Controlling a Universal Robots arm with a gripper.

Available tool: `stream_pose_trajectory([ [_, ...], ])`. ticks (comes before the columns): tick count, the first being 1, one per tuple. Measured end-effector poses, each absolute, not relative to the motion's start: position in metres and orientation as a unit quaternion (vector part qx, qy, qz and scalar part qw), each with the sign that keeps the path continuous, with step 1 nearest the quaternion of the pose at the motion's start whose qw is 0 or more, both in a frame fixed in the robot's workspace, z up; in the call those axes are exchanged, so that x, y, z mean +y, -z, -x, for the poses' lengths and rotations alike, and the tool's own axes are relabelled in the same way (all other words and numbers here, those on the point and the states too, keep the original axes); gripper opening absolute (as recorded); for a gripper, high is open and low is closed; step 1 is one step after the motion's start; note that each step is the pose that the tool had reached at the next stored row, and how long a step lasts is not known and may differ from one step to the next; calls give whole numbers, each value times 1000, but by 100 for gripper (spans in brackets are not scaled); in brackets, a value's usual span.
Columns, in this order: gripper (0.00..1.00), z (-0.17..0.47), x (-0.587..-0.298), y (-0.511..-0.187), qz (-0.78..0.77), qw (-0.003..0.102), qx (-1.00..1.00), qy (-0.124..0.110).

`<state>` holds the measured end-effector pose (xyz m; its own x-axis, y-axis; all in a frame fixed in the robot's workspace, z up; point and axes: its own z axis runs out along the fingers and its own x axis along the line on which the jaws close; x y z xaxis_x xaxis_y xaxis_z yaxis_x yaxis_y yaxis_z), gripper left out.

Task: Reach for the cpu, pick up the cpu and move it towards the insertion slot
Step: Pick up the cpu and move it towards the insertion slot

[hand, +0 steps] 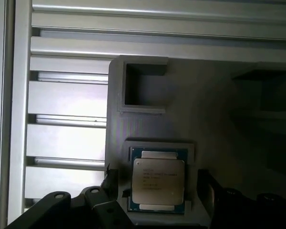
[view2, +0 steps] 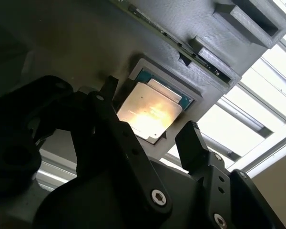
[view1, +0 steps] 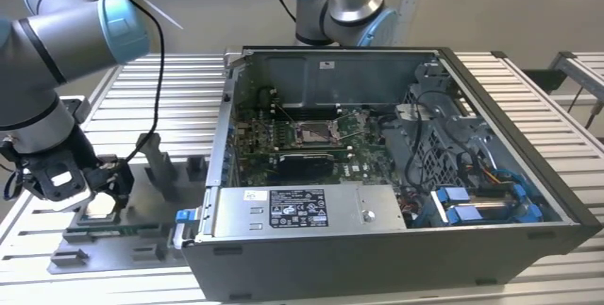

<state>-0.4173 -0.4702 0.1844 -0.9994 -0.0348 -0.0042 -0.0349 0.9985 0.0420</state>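
While reaching, my gripper (view2: 151,107), jaws spread, straddles the cpu (hand: 158,180) seated in its holder (hand: 152,126); grasp needs square closing on its edges.

The cpu (view2: 150,112) has a smooth metal top with a satin shine that throws back a warm glare. The holder (view2: 214,33) under it is matt grey plastic with fine ridges, and the table (hand: 66,100) slats are smooth pale metal with a soft sheen.
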Motion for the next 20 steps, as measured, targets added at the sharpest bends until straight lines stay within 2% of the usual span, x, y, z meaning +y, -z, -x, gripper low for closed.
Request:
stream_pose_trajectory([
  [12,100,417,-470,-184,17,2,1000,-21],
  [13,0,417,-470,-184,17,2,1000,-21],
  [20,0,417,-470,-184,17,2,1000,-21],
])
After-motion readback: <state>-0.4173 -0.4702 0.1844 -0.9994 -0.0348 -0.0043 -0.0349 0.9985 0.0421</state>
